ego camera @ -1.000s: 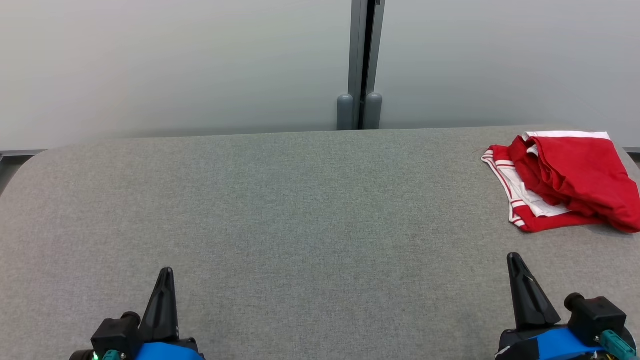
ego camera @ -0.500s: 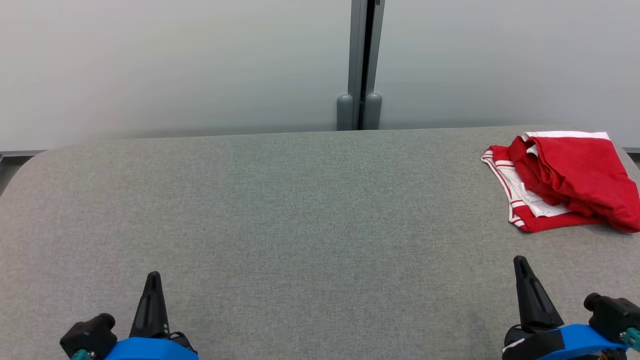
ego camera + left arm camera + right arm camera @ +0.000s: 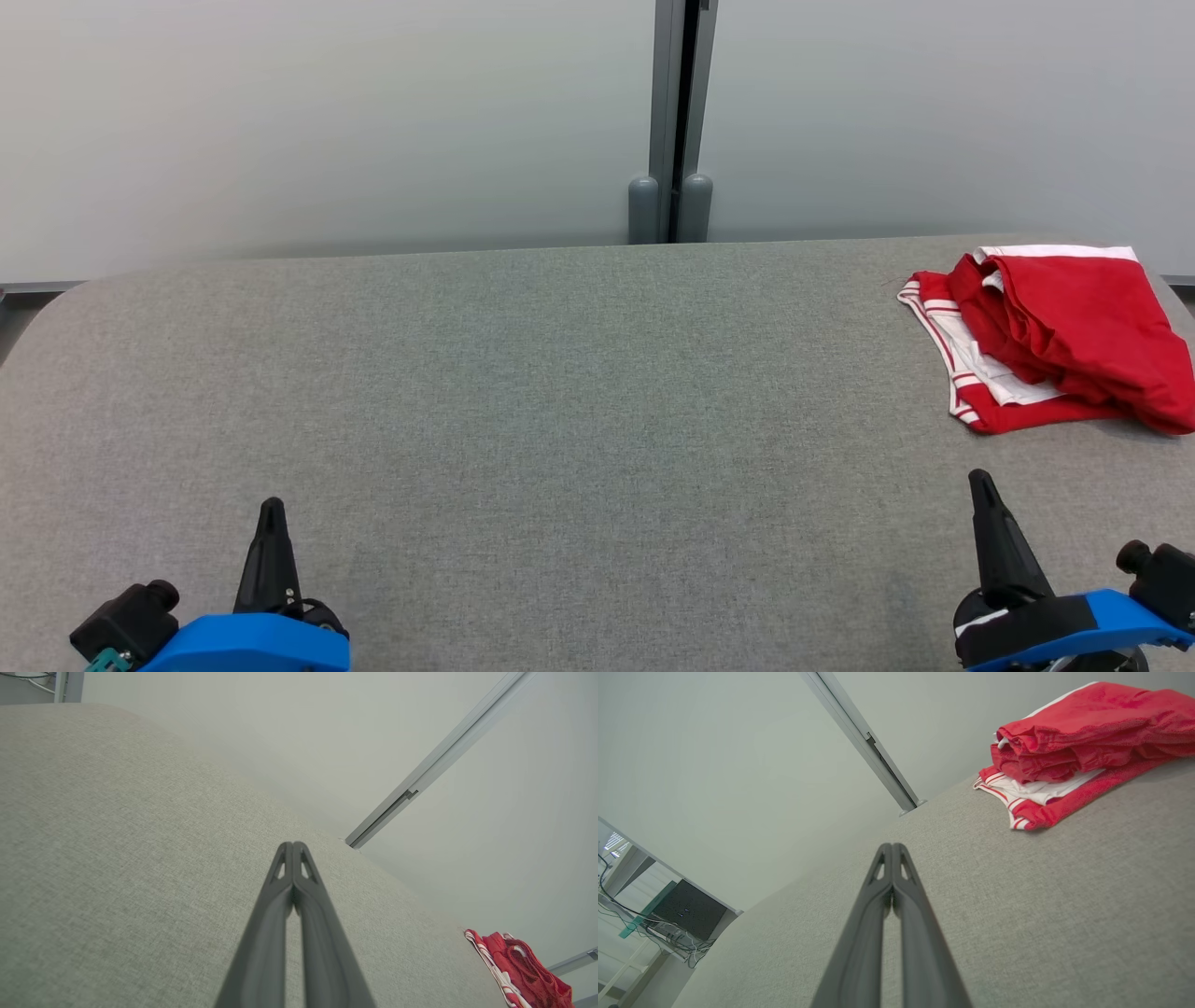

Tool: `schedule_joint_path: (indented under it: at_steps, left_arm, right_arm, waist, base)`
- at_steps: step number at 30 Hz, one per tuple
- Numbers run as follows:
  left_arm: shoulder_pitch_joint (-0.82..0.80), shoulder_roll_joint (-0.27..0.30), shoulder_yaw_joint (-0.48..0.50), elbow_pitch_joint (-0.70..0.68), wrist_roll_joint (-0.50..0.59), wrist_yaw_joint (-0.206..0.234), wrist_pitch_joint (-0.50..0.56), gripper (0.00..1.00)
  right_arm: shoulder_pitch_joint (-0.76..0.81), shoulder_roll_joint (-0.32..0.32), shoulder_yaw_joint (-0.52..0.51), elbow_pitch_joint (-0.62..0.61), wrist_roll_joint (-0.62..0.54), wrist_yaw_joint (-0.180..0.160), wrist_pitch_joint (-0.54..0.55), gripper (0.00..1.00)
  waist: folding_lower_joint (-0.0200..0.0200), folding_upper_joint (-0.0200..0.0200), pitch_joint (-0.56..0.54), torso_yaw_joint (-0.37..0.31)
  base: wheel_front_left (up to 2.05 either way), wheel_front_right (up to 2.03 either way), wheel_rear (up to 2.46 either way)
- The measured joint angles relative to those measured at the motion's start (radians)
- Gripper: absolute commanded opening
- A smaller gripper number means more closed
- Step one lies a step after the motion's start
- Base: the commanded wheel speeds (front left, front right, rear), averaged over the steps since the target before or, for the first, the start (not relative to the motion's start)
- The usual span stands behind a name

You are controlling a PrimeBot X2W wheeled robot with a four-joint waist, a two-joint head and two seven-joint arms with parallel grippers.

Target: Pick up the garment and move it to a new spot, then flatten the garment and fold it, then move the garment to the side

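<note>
Head view: the garment [image 3: 1064, 336], red with white striped trim, lies well to the right of the grey post [image 3: 670, 121], near the far right corner of the grey tabletop [image 3: 560, 401]. It sits in a loose, rumpled stack of layers, not spread flat. Its longer side runs roughly across, from the post side out toward the tabletop's right edge, and the striped hem faces the post. Its right part reaches the edge of the picture, so I cannot tell whether any cloth overhangs.

The right pincer [image 3: 980, 481] hangs right of the post, on the robot's side of the garment and slightly toward the post from its middle, apart from the cloth. The left pincer [image 3: 271, 509] is far to the post's left, with the whole width of bare tabletop between it and the garment. The right arm is clearly the nearer one. Each wrist view shows its 2 fingers pressed together with nothing between them.

This layout fits 2 readings: a heap waiting to be carried to a new spot, or a rough fold already set at the side. The pictures do not settle which.

Open room is wide on the post's left and in front of it. Beyond the garment the far edge and right edge are close, so any reach there has little margin.
</note>
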Motion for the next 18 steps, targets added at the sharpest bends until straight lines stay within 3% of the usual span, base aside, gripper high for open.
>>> schedule_joint_path:
  at_steps: [18]
  left_arm:
    - [-0.024, 0.0, 0.013, -0.011, -0.248, -0.001, 0.062, 0.0]
  right_arm:
    - [-0.023, -0.001, -0.014, 0.018, 0.247, 0.0, 0.049, 0.0]
  waist:
    - [0.0, 0.0, -0.001, -0.001]
  base:
    - [0.0, 0.0, 0.0]
